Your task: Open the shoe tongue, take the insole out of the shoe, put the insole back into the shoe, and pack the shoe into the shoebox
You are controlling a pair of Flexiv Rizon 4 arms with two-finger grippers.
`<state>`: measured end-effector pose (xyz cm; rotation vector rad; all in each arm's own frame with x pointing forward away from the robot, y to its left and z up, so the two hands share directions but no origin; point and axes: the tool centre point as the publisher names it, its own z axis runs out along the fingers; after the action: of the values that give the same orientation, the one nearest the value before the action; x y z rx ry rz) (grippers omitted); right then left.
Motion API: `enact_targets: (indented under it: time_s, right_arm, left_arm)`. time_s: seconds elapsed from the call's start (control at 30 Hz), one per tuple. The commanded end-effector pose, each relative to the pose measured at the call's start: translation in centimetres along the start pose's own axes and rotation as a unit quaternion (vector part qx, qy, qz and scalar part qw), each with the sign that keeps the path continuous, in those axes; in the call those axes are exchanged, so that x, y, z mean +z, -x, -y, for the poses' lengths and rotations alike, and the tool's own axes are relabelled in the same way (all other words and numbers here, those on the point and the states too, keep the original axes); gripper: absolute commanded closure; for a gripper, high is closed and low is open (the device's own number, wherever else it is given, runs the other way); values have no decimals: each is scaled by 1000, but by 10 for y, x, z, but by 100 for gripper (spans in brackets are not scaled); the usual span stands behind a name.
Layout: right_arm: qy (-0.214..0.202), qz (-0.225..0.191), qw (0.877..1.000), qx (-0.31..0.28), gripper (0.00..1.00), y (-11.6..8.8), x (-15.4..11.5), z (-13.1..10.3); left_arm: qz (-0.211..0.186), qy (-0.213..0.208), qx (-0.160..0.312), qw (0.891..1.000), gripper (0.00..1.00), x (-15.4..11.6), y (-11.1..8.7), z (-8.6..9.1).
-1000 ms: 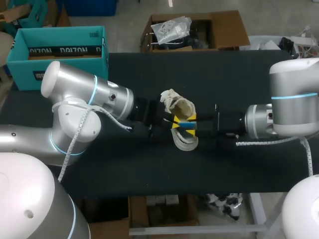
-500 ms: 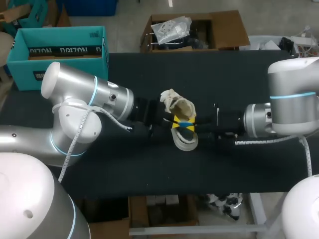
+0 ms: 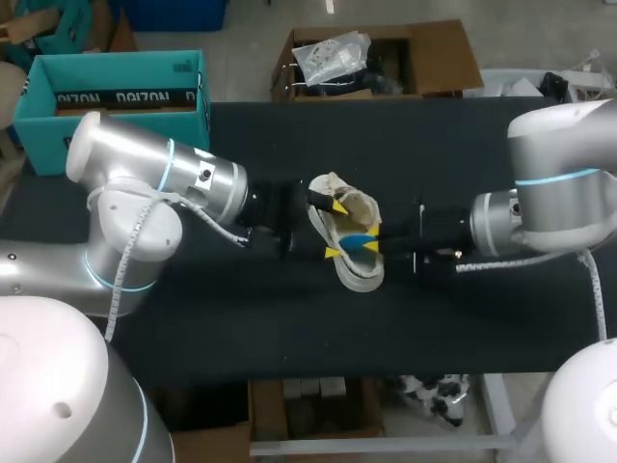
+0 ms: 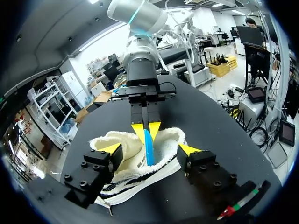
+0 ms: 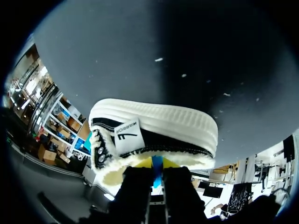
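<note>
A white fleece-lined shoe with black stripes stands upright mid-table. My left gripper stands open, its yellow tips either side of the shoe's opening. From the opposite side my right gripper is shut on the blue insole, which sticks out of the shoe. In the left wrist view the insole runs from the right gripper into the fleece. In the right wrist view the shoe's sole and side fill the space ahead of the right gripper. The teal shoebox sits at the far left.
The black table top runs wide to the front and far side of the shoe. A white cable hangs along my left arm.
My left gripper has opened and drawn back slightly to the left. My right gripper has shut on the blue insole. The shoe has stayed in about the same place.
</note>
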<state>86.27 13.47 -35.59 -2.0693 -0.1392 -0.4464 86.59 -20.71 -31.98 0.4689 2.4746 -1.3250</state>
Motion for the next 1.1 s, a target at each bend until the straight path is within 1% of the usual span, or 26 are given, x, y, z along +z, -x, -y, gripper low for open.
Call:
enact_targets:
  time_s: [0.03, 0.07, 0.2, 0.3, 0.33, 0.37, 0.4, 0.43, 0.47, 0.5, 0.57, 0.67, 0.77, 0.8, 0.83, 0.87, 0.9, 0.97, 1.0, 1.1]
  right_arm:
    - [4, 20, 1000, 5, 100, 0, 4, -6]
    - [7, 24, 1000, 8, 100, 2, 5, -6]
    - [13, 39, 999, 20, 100, 8, 6, -10]
    - [15, 50, 998, 30, 100, 15, 6, -12]
    - [15, 51, 998, 32, 84, 17, 6, -13]
    - [13, 54, 998, 34, 65, 19, 6, -14]
    - [14, 56, 998, 37, 56, 21, 6, -14]
    - [15, 56, 998, 38, 53, 23, 5, -12]
    - [15, 56, 998, 38, 31, 26, 3, -10]
    - [18, 55, 998, 36, 22, 28, 1, -6]
    - [24, 53, 998, 33, 21, 31, -4, 1]
    - [38, 55, 997, 26, 19, 36, -11, 18]
    - [50, 61, 997, 16, 19, 37, -13, 37]
    - [50, 63, 997, 11, 23, 37, -12, 43]
    - [53, 66, 996, 6, 33, 37, -12, 48]
    - [59, 70, 996, 4, 49, 36, -10, 53]
    - [62, 74, 995, 0, 58, 35, -9, 57]
    - [68, 82, 994, -5, 96, 31, -4, 64]
    - [68, 87, 994, -7, 100, 29, -3, 64]
    - [67, 95, 993, -11, 100, 19, 3, 63]
  left_arm:
    - [-8, -10, -24, 1000, 0, -37, -2, 7]
    - [-11, -15, -36, 999, 0, -42, -2, 9]
    - [-16, -17, -80, 997, 0, -58, -1, 16]
    - [-25, -23, -124, 992, 0, -70, -2, 22]
    - [-25, -18, -137, 990, 0, -74, -2, 24]
    - [-25, -19, -146, 989, 0, -77, -3, 26]
    - [-29, -23, -157, 987, 0, -81, -3, 28]
    - [-32, -21, -168, 985, 0, -85, -4, 30]
    - [-29, -16, -171, 985, 0, -89, -5, 32]
    - [-30, -11, -176, 984, 0, -92, -6, 34]
    - [-27, -2, -186, 982, 0, -97, -7, 36]
    - [-19, 8, -204, 979, 0, -107, -10, 38]
    - [-13, 18, -225, 974, 0, -115, -12, 36]
    - [-11, 22, -233, 972, 0, -117, -12, 35]
    - [-10, 23, -237, 971, 0, -119, -13, 34]
    - [-12, 22, -243, 970, 0, -122, -13, 33]
    - [-14, 25, -253, 967, 0, -124, -14, 33]
    - [-7, 35, -273, 961, 0, -128, -14, 31]
    - [-9, 32, -283, 958, 0, -131, -15, 30]
    - [-11, 43, -310, 950, 0, -138, -16, 28]
